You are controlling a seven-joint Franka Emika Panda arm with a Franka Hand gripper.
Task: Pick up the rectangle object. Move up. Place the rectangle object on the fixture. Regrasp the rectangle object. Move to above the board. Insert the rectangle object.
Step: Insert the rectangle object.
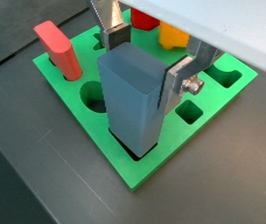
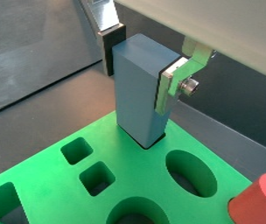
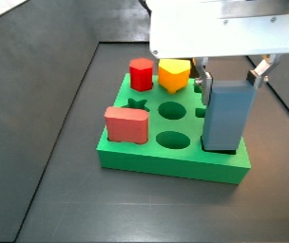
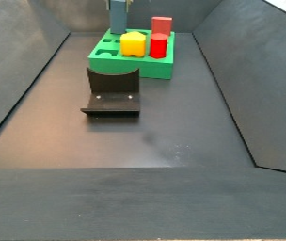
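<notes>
The rectangle object (image 1: pixel 133 96), a plain steel-blue block with flat matte faces, sharp edges and a squarish top end, stands upright with its lower end set into a hole at a corner of the board (image 1: pixel 159 162). In a side view the rectangle object (image 3: pixel 224 116) rises from the board's near right corner, well above the other pieces. The gripper (image 1: pixel 150 54) is above the board, its flat silver fingers (image 1: pixel 178 77) standing at opposite faces of the block's upper part; whether the dark pads press on the block or stand just off it cannot be told. In a wrist view the gripper (image 2: pixel 143 59) shows one finger (image 2: pixel 174 79) with a screw head flush beside the block.

The board (image 3: pixel 173 166) is a thick, bright green square slab with round, square and star-shaped cut-outs. A salmon-pink squarish block (image 3: pixel 126 124) stands at its near left, a red peg (image 3: pixel 141 74) and a yellow peg (image 3: pixel 174 75) at its far side. Several holes remain open.

The fixture (image 4: pixel 112 92), a dark bracket on a base plate, stands on the dark floor (image 4: pixel 158 141) just near of the board (image 4: pixel 133 64). Sloped dark walls (image 4: pixel 20 85) bound the floor on the left and right.
</notes>
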